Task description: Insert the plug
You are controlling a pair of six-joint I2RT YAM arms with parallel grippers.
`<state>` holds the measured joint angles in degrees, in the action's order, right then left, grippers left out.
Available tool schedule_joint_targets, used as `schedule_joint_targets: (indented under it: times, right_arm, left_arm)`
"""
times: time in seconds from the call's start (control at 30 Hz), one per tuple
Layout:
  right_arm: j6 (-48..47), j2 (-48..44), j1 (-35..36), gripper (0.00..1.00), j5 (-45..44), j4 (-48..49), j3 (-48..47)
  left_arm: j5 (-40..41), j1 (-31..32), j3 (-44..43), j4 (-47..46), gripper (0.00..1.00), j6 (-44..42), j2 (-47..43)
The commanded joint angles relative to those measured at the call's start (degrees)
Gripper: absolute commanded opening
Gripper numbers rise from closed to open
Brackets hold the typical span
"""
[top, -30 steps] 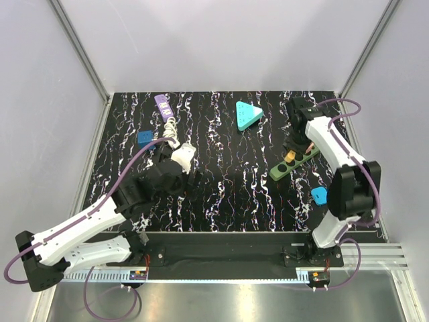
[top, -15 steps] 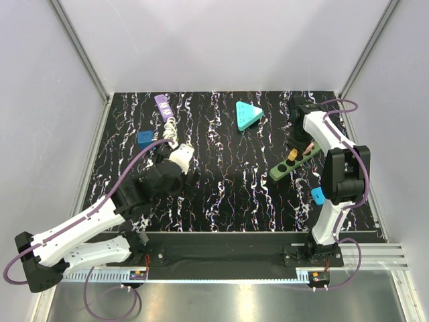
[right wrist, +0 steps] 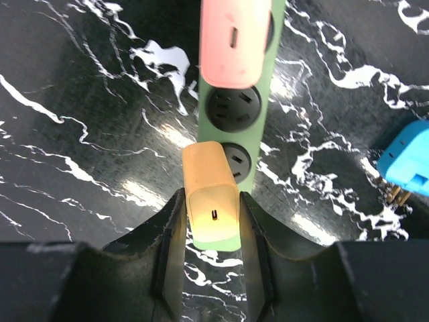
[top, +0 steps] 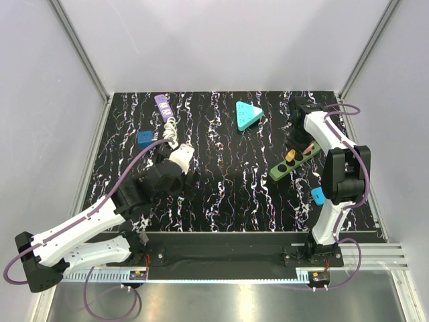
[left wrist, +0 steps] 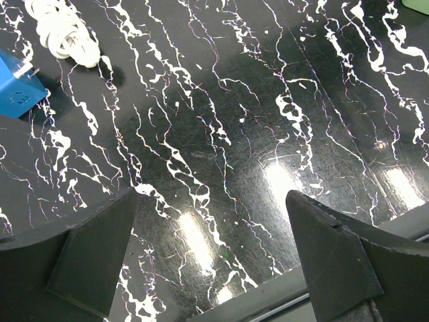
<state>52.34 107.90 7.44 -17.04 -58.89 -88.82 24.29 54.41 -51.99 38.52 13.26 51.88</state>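
At the lower centre of the right wrist view, the orange plug (right wrist: 213, 201) is held above the lower end of the green power strip (right wrist: 258, 127), pinched between the fingers of the right gripper (right wrist: 212, 221); its pins are not yet in a socket, so pressing down and letting go probably remain; a pink plug (right wrist: 234, 40) already sits further up the strip; the left gripper (left wrist: 211, 215) hangs spread and holds nothing over the table (left wrist: 221, 134).
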Motion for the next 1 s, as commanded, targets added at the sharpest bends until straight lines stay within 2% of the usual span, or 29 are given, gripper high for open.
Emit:
schedule_joint_targets:
  times: [0.0, 0.43, 0.97]
  right_arm:
    - [3.65, -1.64, -0.24, 0.0, -0.71, -4.03, -2.32]
    - [6.28, 0.73, -0.24, 0.0, -0.1, -8.87, -5.05]
    - [6.38, 5.13, -0.32, 0.0, -0.36, -4.39, -3.03]
  left_arm:
    - [1.46, -0.1, -0.13, -1.61, 0.99, -1.04, -0.02]
    - [1.55, -0.1, 0.04, -1.43, 0.99, -1.04, -0.2]
    - [1.81, -0.1, 0.22, -1.52, 0.99, -1.04, -0.02]
